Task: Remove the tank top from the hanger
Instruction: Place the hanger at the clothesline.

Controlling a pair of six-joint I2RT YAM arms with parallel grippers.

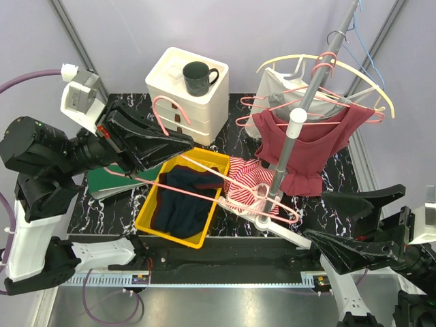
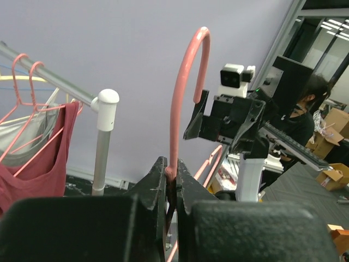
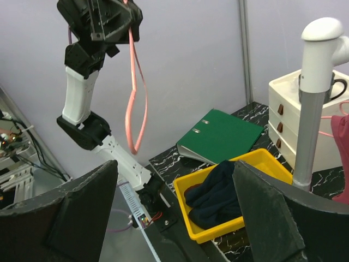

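Now left gripper (image 1: pixel 185 144) is raised over the yellow bin (image 1: pixel 146 219), clamped on the bare pink hanger (image 2: pixel 177 98). Right gripper (image 1: pixel 319 216) sits high, jaws apart. Striped tank top (image 1: pixel 244 181) lies on the table beside the bin.

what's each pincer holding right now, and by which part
The left pincer is shut on the pink hanger, gripping its neck just below the hook. The right pincer is open and holds nothing.
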